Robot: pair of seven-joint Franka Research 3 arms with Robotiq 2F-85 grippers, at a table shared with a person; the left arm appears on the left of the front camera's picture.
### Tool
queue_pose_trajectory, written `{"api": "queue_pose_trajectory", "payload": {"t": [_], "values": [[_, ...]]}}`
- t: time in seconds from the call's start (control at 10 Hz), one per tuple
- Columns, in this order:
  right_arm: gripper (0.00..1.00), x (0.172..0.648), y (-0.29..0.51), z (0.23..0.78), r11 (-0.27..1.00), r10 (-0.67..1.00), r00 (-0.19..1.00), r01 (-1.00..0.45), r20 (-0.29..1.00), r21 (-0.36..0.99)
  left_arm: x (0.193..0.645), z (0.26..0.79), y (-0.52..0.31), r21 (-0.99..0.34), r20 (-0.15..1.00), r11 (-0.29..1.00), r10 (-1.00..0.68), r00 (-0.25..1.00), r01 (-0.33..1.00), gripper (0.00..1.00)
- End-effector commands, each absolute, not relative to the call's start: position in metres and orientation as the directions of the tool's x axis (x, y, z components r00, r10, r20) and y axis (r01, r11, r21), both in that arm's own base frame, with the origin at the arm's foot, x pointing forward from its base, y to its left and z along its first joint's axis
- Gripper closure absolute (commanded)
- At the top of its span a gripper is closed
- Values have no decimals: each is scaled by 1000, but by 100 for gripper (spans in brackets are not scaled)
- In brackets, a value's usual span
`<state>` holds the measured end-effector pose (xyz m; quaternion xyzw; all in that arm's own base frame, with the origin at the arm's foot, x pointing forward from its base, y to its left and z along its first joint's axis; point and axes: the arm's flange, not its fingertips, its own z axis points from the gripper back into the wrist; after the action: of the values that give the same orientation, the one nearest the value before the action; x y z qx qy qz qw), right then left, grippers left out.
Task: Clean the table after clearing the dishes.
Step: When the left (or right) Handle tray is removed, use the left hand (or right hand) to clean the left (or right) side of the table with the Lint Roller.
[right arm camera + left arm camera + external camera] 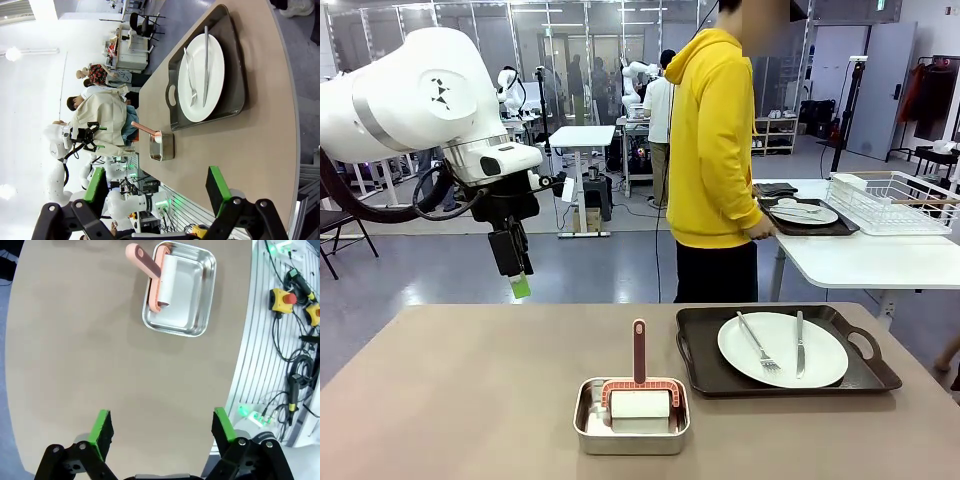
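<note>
Left gripper [162,422] and right gripper [156,181] both spread, holding nothing. One plate [782,349] lies on its tray [697,366] at the right of the surface [470,400]; a second tray [840,229] sits on the white table [850,265] beyond.

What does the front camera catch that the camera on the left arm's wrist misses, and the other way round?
Front, not left wrist: a person in a yellow hoodie standing at a white table, and a dark tray carrying a plate, fork and knife.
Left wrist, not front: yellow button boxes and cables beside the table.
Both: the brown table, the steel pan holding a pink-handled roller, and the left arm's jaws, seen spread open from the wrist.
</note>
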<state>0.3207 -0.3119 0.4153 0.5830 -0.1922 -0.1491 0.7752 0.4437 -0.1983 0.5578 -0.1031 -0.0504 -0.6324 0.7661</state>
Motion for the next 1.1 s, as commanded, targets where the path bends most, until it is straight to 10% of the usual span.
{"api": "queue_pose_trajectory", "payload": {"t": [0.0,1.0], "values": [[0,319,-311,418,276,-455,881,0,130,961,441,562,-197,-89,213,187,-956,202,978,0],[0,319,-311,418,276,-455,881,0,130,961,530,461,-330,-317,142,-3,-989,44,948,0]]}}
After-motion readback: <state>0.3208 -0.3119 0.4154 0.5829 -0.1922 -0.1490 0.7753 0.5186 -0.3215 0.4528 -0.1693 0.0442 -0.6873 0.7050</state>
